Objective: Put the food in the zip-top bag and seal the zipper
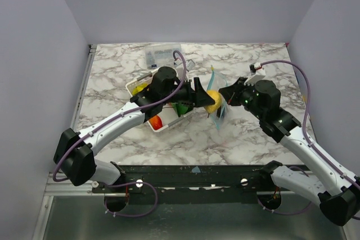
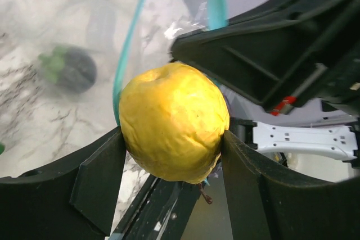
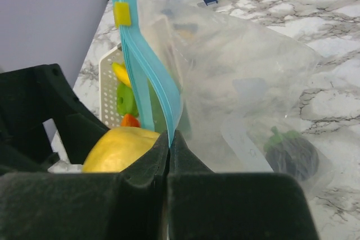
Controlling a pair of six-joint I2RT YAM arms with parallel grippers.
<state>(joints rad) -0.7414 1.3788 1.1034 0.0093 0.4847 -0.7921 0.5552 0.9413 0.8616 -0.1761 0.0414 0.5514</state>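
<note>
My left gripper (image 1: 207,100) is shut on a yellow lemon (image 2: 173,121) and holds it at the open mouth of the zip-top bag (image 3: 242,82). The lemon also shows in the top view (image 1: 212,101) and in the right wrist view (image 3: 120,149). My right gripper (image 3: 170,139) is shut on the bag's blue zipper strip (image 3: 160,96) and holds that side up. A dark purple piece with a green cap (image 3: 291,151) lies inside the bag; it also shows in the left wrist view (image 2: 70,68). The bag (image 1: 218,96) stands between the two grippers.
A white perforated tray (image 1: 160,126) under my left arm holds yellow (image 1: 139,87), green (image 1: 181,108) and red-orange (image 1: 156,121) food pieces. A rigid clear box with blue labels (image 1: 163,54) stands at the back. Grey walls close in left, right and behind.
</note>
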